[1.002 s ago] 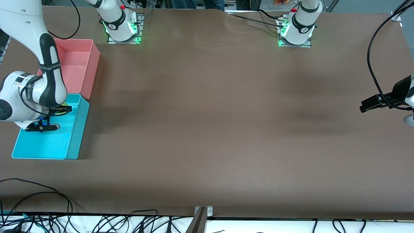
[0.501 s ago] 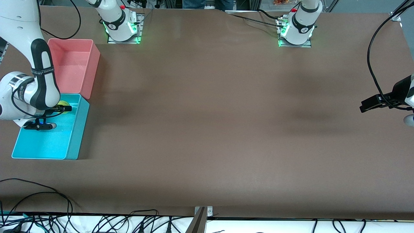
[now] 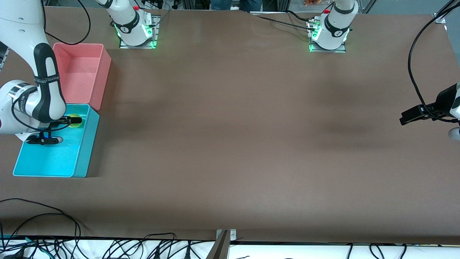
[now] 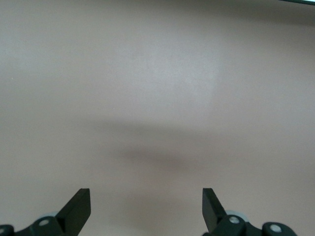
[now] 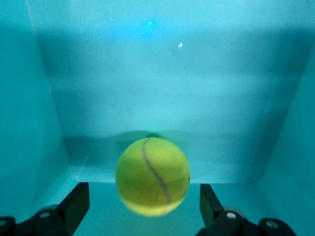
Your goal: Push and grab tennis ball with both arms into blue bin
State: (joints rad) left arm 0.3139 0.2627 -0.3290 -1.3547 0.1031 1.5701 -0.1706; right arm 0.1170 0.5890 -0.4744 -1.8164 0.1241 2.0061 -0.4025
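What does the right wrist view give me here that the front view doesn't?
Only the right wrist view: the right hand has its fingers spread clear of the tennis ball, so it is let go, with the blue bin walls all around it.

Only the front view: the pink bin beside the blue one, and the left hand waiting, open, over bare table at the left arm's end.

Both: the ball inside the blue bin, under the right hand.
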